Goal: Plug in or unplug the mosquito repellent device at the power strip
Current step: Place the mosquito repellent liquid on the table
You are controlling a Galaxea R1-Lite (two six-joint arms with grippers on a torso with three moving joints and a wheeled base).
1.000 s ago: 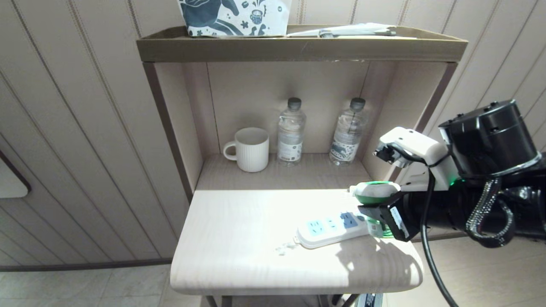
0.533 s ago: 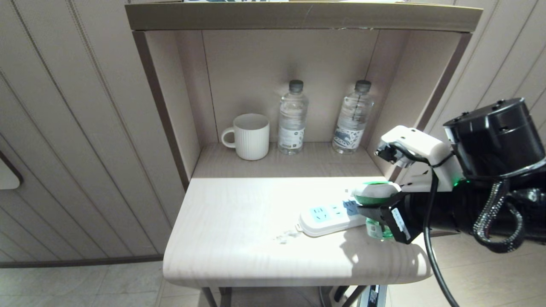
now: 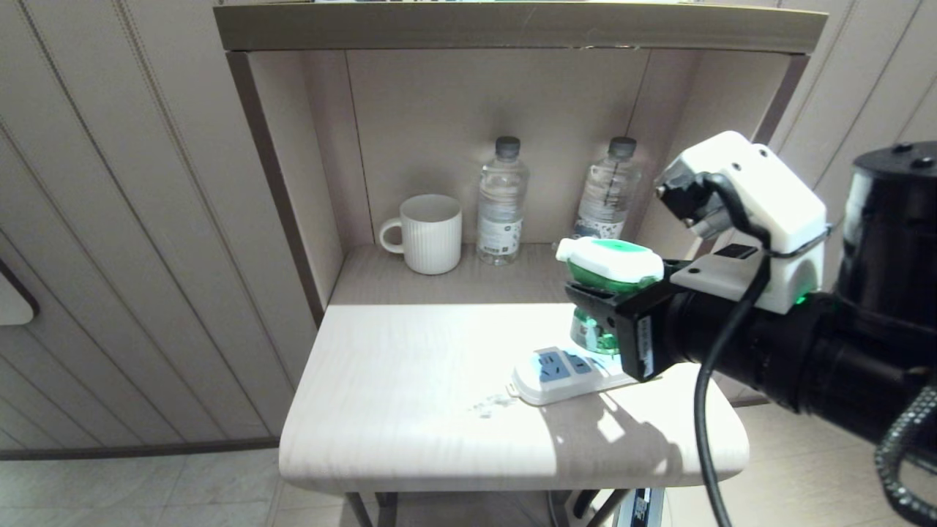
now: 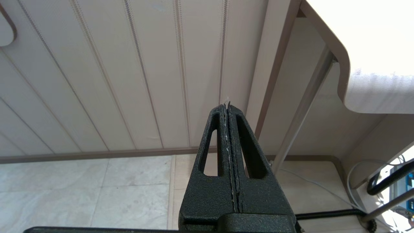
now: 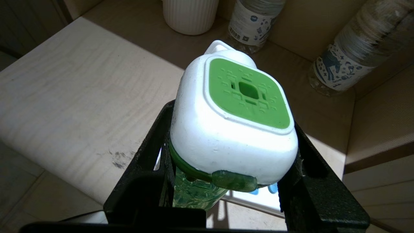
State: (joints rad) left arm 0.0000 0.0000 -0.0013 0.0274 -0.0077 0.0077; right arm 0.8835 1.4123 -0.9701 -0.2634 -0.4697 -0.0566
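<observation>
Right gripper [image 3: 611, 311] clamped on mosquito repellent device [image 3: 609, 265], held above power strip [image 3: 567, 372] on table (prongs hidden). Advice: keep upright, carry left clear of strip, set down on table. Left gripper [image 4: 228, 106] closed, parked low.

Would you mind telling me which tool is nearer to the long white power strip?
Right. The right tool holds the green-and-white repellent device just above the power strip; the left tool hangs below the tabletop.
</observation>
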